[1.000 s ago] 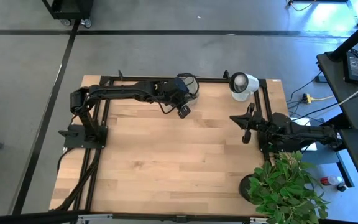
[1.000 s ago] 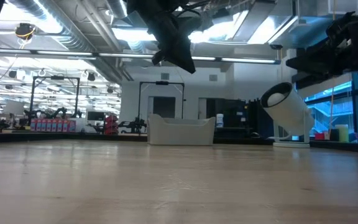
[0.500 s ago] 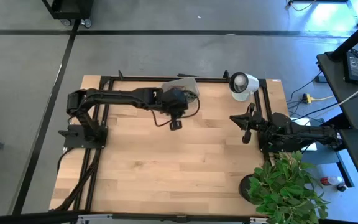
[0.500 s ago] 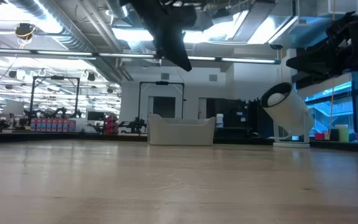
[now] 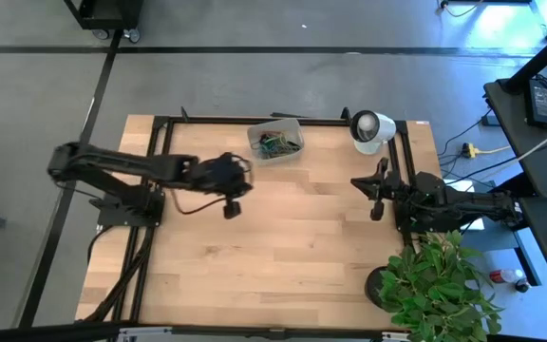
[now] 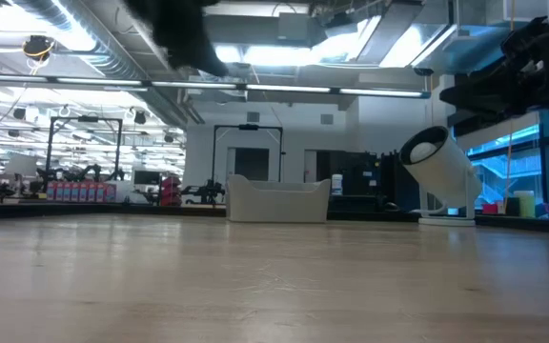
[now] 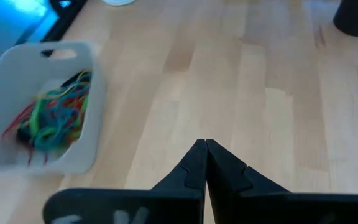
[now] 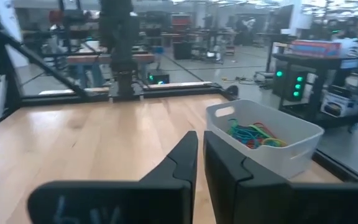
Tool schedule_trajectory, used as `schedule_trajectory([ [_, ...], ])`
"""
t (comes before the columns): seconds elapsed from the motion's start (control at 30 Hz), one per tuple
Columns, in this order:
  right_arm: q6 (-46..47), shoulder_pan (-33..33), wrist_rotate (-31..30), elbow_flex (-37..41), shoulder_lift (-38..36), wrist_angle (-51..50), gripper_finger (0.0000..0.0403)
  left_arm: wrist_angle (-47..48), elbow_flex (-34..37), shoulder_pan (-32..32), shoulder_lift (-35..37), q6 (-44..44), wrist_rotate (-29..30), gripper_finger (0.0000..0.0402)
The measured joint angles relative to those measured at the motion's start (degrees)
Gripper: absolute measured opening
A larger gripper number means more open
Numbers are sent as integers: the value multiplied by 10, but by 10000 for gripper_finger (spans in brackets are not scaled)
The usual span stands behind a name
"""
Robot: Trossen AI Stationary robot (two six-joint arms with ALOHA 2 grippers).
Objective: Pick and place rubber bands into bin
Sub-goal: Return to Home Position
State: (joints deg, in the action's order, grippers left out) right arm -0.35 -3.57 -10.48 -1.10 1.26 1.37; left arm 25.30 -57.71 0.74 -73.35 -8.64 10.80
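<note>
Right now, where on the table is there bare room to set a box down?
The table stretch between the left gripper, right gripper and plant is bare. Crowded at the far edge: the bin of rubber bands and the white round object.

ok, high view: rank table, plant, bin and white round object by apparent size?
1. table
2. plant
3. bin and white round object: about alike, so I'm not ranking them.

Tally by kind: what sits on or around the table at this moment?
Bin: 1
Rubber band heap, inside the bin: 1 (singles uncountable)
White round object: 1
Potted plant: 1
Grippers: 2, left gripper and right gripper, both shut
Total: 6
</note>
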Motion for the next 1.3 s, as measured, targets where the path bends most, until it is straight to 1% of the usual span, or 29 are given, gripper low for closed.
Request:
schedule_trajectory([
  [0.13, 0, 0, 31, 0, 0, -5, 32, 2, 59, 31, 78, -48, 49, 1],
  [0.23, -6, 0, 55, 0, 0, -7, 32, 1, 92, 52, 129, -71, 74, 1],
  [0.33, -19, 0, 76, 0, 0, -12, 32, 2, 119, 73, 175, -86, 92, 2],
  [0.47, -28, 0, 78, 0, 0, -12, 32, -2, 150, 99, 229, -97, 114, 1],
  [0.63, -34, 0, 106, 0, 0, -18, 32, -7, 181, 131, 278, -103, 128, 2],
  [0.73, -23, 0, 107, 0, 0, -17, 32, -30, 216, 149, 302, -103, 145, 1],
  [0.87, -10, 0, 106, 0, 0, -17, 32, -109, 285, 176, 332, -88, 156, 2],
  [1.0, -14, 0, 106, 0, 0, -17, 32, -237, 374, 183, 362, -34, 127, 1],
  [1.13, -14, 0, 106, 0, 0, -17, 32, -375, 457, 154, 398, 7, 69, 1],
  [1.2, -14, 0, 106, 0, 0, -17, 32, -413, 491, 127, 422, 14, 36, 1],
  [1.3, -14, 0, 106, 0, 0, -17, 32, -418, 528, 82, 466, 9, -16, 1],
])
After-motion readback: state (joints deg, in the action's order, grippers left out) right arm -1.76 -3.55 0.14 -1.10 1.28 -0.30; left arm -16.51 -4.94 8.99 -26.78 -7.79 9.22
